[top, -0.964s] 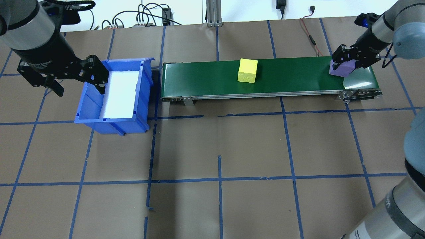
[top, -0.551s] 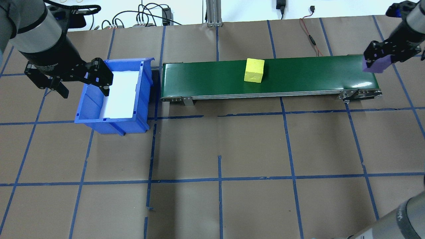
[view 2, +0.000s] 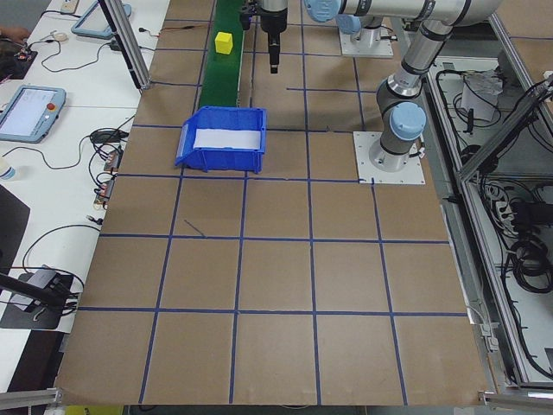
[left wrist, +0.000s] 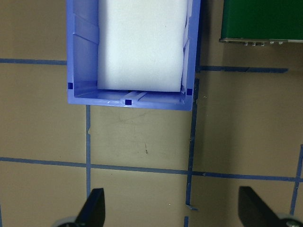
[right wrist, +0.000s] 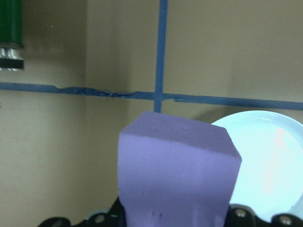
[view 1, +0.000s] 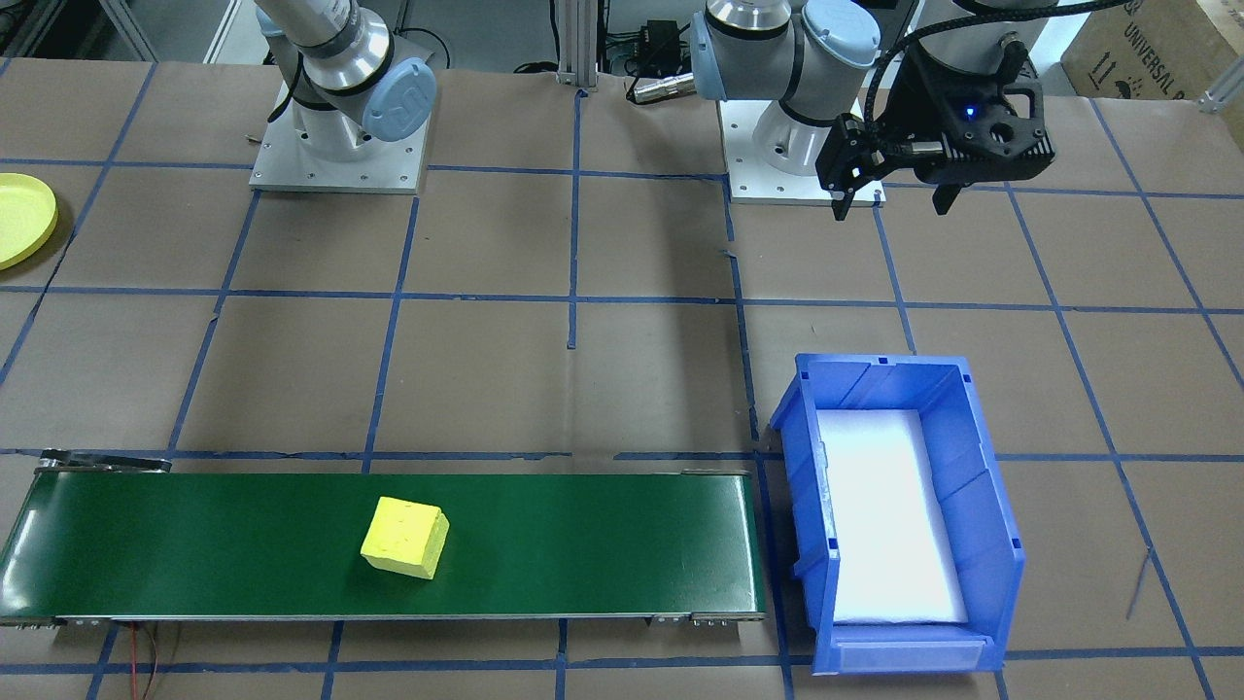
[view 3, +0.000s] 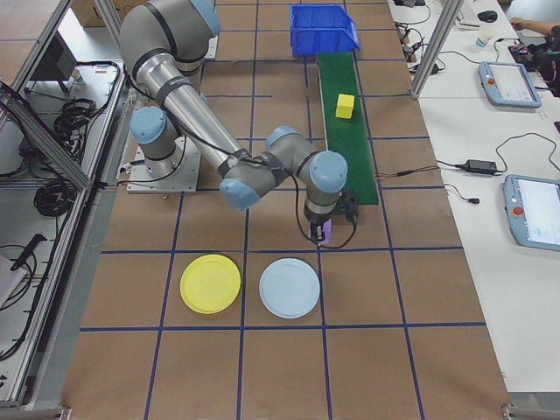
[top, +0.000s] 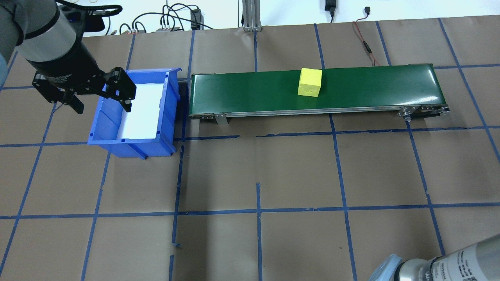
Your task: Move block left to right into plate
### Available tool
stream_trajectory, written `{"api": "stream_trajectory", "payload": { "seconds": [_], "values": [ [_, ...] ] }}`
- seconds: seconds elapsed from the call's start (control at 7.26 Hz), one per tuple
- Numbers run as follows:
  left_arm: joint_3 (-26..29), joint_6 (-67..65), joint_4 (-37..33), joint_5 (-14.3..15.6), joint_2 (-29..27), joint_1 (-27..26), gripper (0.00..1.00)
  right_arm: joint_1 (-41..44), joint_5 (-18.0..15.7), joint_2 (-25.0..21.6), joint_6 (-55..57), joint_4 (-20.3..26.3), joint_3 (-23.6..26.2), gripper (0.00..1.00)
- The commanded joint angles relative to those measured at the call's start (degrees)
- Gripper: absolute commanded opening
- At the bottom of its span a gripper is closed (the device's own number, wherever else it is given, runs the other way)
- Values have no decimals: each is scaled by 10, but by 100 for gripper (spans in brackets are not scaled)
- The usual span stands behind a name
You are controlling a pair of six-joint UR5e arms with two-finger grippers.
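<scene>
We are keeping the left fingers (left wrist: 93, 208) spread wide and empty, hanging above the near wall of the bin (top: 133, 144). Over the last second they have only crept a little closer to it, so this arm is idling.

On the belt (top: 371, 86), the yellow block (top: 310, 82) is riding steadily rightward. It is now sitting past the middle, whereas a second ago it was short of that. It is waiting its turn and nothing is touching it.

The real change is on the right. The right fingers (view 3: 315, 226) were lifting the purple block (right wrist: 177, 170) off the belt's far end. Now we are carrying it clear of the belt and out of the overhead view. The fingers are clenched on the block's sides, and it is hanging above the bare counter (view 3: 411, 297).

Below and just beyond it, the pale blue plate (right wrist: 270, 156) is coming into the wrist view. The yellow plate (view 3: 210, 283) is lying just beside that one, on its far side from the block and nearer the robot's side of the counter.

So the pick-up is done and we are mid-carry. From the side view it looks as though the block is still short of both plates, though the angle is poor. We judge that the arm needs to travel on past the pale plate before letting go.
</scene>
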Motion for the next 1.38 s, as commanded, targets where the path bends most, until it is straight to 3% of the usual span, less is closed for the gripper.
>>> {"api": "stream_trajectory", "payload": {
  "seconds": [0.0, 0.14, 0.28, 0.41, 0.55, 0.96, 1.24],
  "values": [
    [-1, -5, 3, 0, 0, -1, 100, -95, 2, 57, -107, -38, 2, 31],
    [-2, -5, 3, -3, -1, -1, 100, -106, 4, 86, -132, -78, 7, 32],
    [-4, -1, 12, -42, -9, -1, 100, -109, -5, 85, -139, -78, 8, 44],
    [-4, -1, 34, -73, -13, -6, 100, -110, 1, 84, -138, -78, 8, 85],
    [-4, -5, 36, -72, -12, -15, 100, -110, 3, 80, -129, -77, 7, 100],
    [-5, 2, 35, -65, -7, -15, 100, -85, 7, 26, -93, -46, 0, 100],
    [-5, 2, 34, -65, -6, -15, 100, 11, 12, -33, -15, -12, -2, 99]
  ]
}}
